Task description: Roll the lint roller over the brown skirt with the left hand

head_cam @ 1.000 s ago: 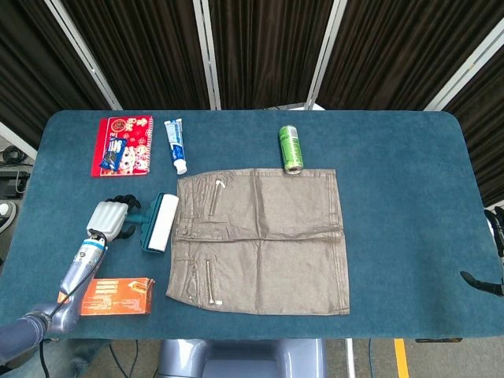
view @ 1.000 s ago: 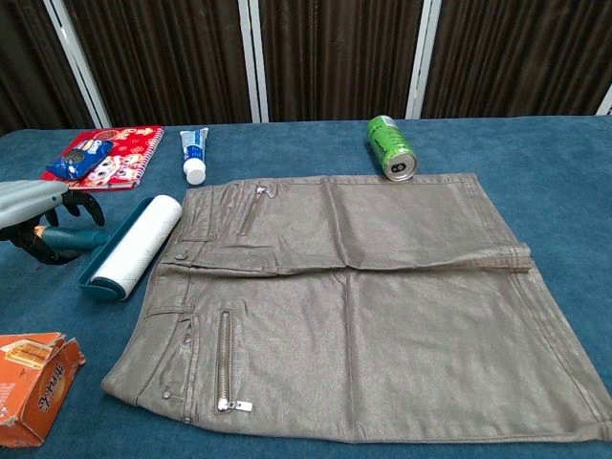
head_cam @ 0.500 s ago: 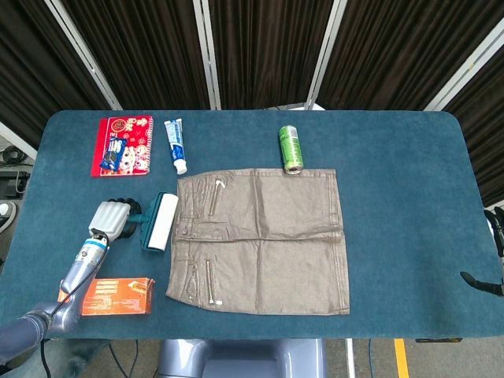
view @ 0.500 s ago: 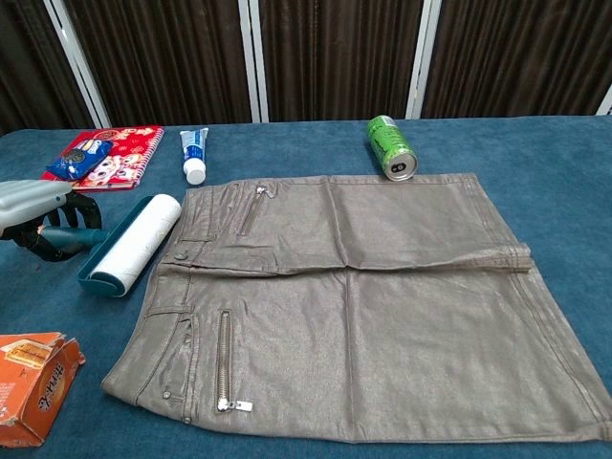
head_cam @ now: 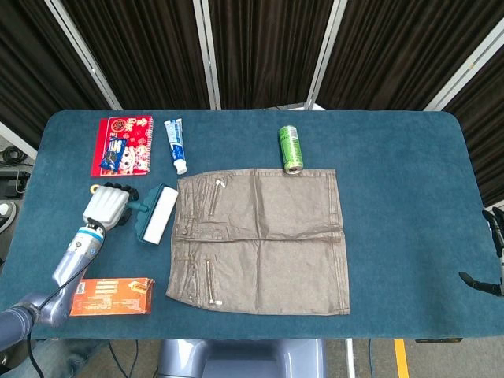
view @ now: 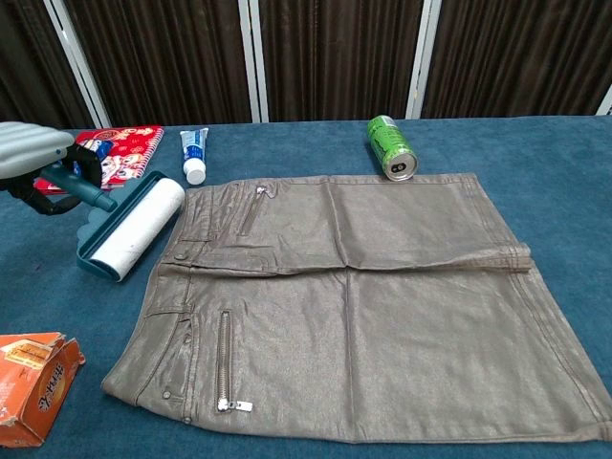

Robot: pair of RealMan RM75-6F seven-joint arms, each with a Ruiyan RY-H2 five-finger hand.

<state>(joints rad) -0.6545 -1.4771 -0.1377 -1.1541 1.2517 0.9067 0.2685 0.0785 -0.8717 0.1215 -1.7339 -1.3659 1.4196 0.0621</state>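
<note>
Barely begun: at far left, the left hand [view: 33, 158] grips the lint roller [view: 132, 228] by its handle, the white roll raised beside the waistband of the brown skirt [view: 363, 301], which lies flat at the table's centre, unrolled.

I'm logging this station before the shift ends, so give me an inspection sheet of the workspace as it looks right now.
Surface: blue table, cloth-covered.
Job's things: brown skirt lies flat; lint roller beside its waistband.
Clutter: red notebook, toothpaste tube, green can on its side, orange box.
Hands: left hand grips the roller's handle; right hand barely shows at the frame edge, state unclear.
Cables: nothing seen on the table.
Surroundings: dark curtain with white posts.
</note>
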